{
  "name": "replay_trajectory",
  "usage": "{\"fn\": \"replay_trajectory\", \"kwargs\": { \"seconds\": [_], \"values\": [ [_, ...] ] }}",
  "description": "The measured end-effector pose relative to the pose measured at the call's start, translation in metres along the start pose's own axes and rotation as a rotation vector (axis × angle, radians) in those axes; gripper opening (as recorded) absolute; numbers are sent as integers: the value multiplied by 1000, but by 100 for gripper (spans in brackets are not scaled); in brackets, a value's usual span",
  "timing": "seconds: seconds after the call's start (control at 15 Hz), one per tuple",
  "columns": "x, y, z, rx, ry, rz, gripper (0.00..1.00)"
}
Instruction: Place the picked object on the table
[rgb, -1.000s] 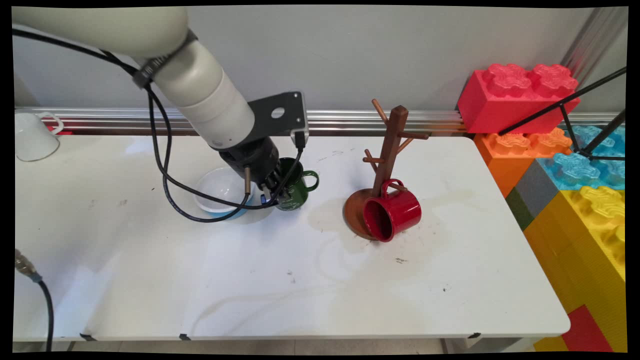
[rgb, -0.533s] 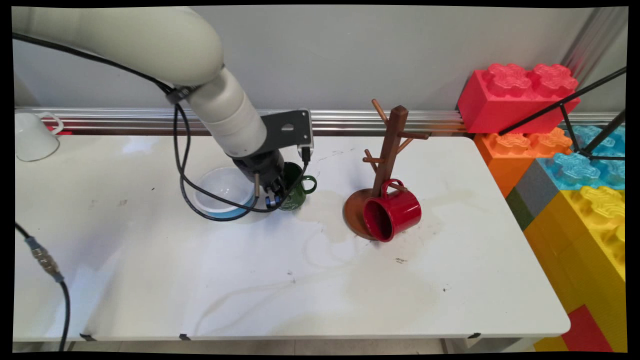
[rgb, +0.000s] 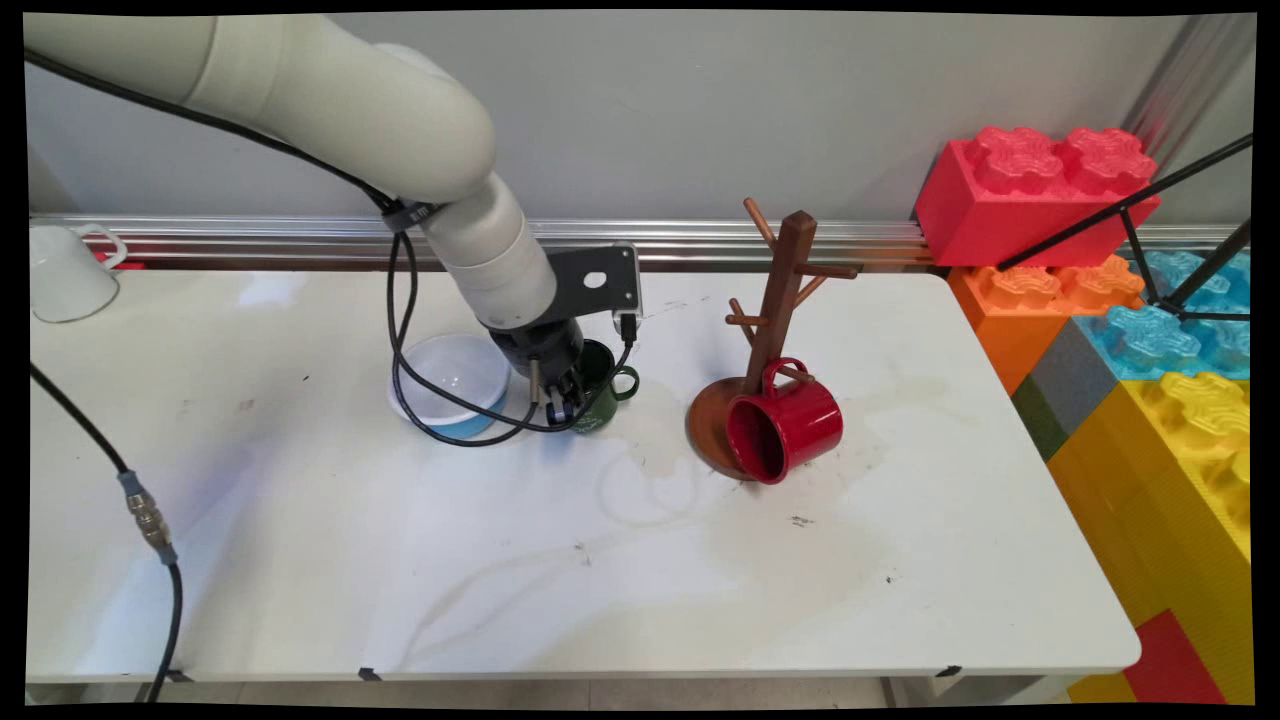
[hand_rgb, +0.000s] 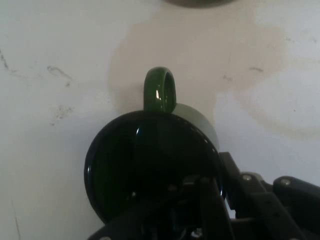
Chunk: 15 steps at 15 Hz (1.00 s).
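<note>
i have the black two-finger tool (rgb: 568, 408) down at the near-left rim of the small dark green enamel mug (rgb: 603, 385), which stands upright on the white counter (rgb: 300, 520) just right of the white bowl with a blue base (rgb: 450, 382). its handle (hand_rgb: 160, 90) points away from the tool. the arm slants down from upper left. i cannot tell how the tool is set.

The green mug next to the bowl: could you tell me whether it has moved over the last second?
Yes. The green mug has shifted slightly toward the table's near edge, judged against the mug tree.
</note>
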Motion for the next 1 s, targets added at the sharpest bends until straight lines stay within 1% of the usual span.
{"fn": "replay_trajectory", "kwargs": {
  "seconds": [0.6, 0.67, 1.0],
  "values": [
    [3, -5, 18, -24, -14, -13, 0],
    [3, -5, 19, -25, -14, -15, 100],
    [2, -5, 22, -33, -16, -22, 100]
  ]
}}
